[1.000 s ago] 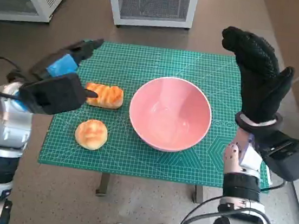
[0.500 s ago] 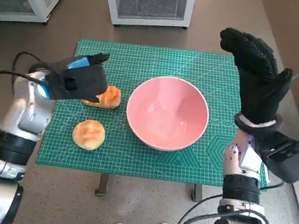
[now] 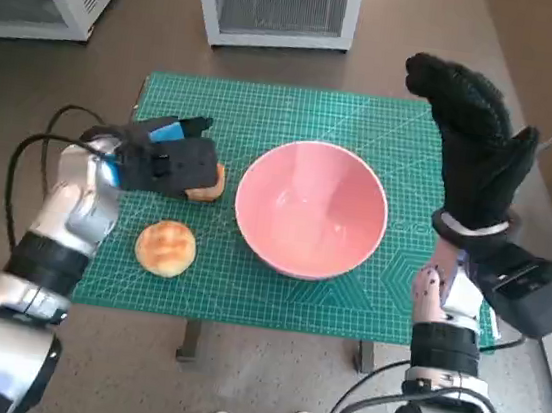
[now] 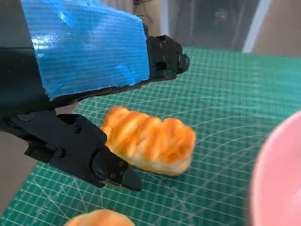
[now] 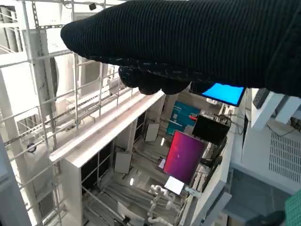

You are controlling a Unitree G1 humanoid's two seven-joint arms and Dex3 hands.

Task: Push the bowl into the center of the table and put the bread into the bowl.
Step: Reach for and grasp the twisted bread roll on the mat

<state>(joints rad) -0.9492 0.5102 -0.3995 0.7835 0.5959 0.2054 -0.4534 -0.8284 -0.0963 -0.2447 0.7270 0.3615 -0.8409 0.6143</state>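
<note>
From my head, I am looking down at the green mat (image 3: 297,118) on the table. The pink bowl (image 3: 309,221) is sitting near the middle of it, so I think the pushing part is done. Now I am working on the bread part. My left hand (image 3: 166,158) is hovering over the long bread (image 3: 205,182), at about 9 o'clock from the bowl. The round bread (image 3: 165,246) is lying at about 8 o'clock from the bowl, a little apart from my hand. My right hand (image 3: 471,140) is standing up tall at about 2 o'clock from the bowl, fingers spread, holding nothing.

From my left wrist, I am seeing the long bread (image 4: 148,146) lying flat on the mat between my black fingers (image 4: 110,170). My fingers are apart, one on each side. They are not squeezing it yet, and I cannot tell if they are touching it. The bowl's pink rim (image 4: 277,179) is close by.

From my right wrist, I am seeing only my glove (image 5: 188,42) and the room, no bread.

Next I think I need to close my left fingers gently on the long bread, so it does not squash, then lift it and carry it toward 3 o'clock, over the bowl.
</note>
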